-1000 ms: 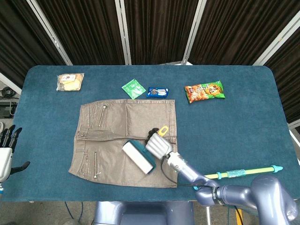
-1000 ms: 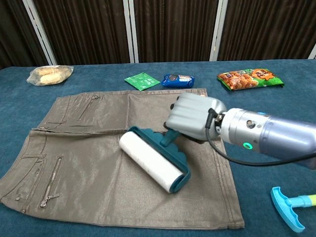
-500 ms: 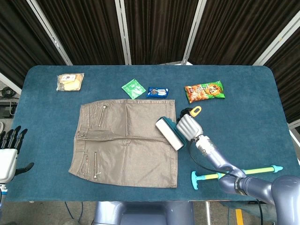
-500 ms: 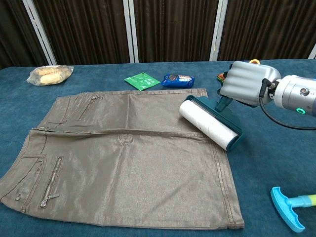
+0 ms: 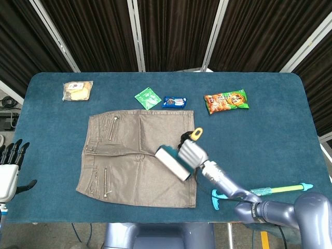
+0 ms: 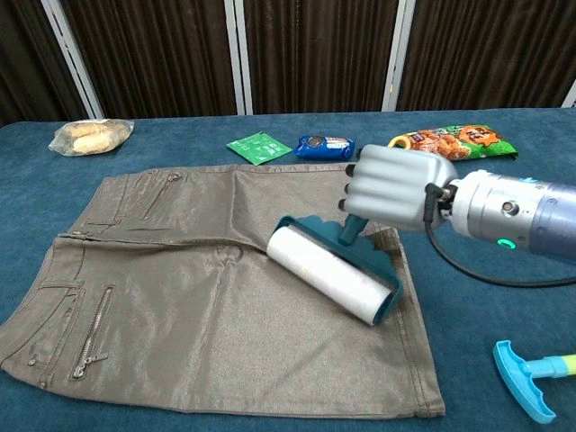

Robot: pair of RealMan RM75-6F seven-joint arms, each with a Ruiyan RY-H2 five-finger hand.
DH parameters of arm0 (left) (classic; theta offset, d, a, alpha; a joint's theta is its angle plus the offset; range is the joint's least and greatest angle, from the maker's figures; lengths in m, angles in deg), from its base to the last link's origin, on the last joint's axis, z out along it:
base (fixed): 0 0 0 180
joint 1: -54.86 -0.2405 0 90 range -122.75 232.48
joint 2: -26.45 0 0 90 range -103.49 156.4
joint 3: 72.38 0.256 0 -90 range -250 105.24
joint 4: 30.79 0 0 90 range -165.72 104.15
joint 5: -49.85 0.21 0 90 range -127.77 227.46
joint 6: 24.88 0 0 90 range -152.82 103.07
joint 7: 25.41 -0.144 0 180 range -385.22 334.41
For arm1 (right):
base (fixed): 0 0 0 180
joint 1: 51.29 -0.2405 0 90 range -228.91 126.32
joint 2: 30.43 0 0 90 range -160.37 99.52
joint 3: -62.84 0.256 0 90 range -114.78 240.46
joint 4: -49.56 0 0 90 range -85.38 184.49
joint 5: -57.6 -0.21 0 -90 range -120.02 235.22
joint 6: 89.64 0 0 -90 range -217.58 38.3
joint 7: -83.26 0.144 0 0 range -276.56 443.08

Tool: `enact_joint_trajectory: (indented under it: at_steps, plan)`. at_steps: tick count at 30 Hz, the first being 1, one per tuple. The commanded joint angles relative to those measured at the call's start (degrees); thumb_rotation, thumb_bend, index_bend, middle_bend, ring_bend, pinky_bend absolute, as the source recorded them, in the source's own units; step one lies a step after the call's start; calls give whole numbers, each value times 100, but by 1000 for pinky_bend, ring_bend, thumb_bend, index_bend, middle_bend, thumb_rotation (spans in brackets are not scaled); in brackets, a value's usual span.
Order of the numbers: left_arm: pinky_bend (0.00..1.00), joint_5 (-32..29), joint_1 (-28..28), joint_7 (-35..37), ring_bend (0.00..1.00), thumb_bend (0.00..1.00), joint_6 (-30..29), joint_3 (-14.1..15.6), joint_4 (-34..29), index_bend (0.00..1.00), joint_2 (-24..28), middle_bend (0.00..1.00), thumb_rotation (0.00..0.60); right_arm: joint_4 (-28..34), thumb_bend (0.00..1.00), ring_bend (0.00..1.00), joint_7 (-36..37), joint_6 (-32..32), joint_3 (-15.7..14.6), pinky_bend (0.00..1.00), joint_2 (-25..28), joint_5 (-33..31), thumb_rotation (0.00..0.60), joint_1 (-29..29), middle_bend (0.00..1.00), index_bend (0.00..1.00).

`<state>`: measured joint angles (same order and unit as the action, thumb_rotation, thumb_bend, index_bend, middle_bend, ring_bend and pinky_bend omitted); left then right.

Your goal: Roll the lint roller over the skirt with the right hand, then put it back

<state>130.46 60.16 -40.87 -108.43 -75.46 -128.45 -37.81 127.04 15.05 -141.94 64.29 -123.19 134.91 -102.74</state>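
Your right hand (image 6: 393,190) is wrapped around the handle of the teal-framed lint roller with its white sticky drum (image 6: 331,274), which rests just below your fingers on the right part of the flat grey-brown skirt (image 6: 198,288). You are likely mid-rolling. Next, sweep leftward across uncovered fabric, keeping the drum flat. Your left hand (image 5: 9,166) hangs spread and empty.

The right hand (image 6: 393,190) covers most of the roller (image 6: 335,276) handle. The left hand (image 5: 9,168) is cut off by the head view's edge. Print on the snack bag (image 5: 226,100) is too small to read.
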Motion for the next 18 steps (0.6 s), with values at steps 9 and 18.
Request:
enact_joint_trajectory:
  at_steps: [9,18]
  plan:
    - [0,-47,7,76,0,0,31,-8,33,0,26,0,600,777,947,296,-856,207,62,388,-583,-134,600,-319,422,413]
    - [0,-68,6,155,0,0,37,-13,47,0,62,0,600,681,947,295,-1061,159,-3,388,-725,-321,600,-329,422,413]
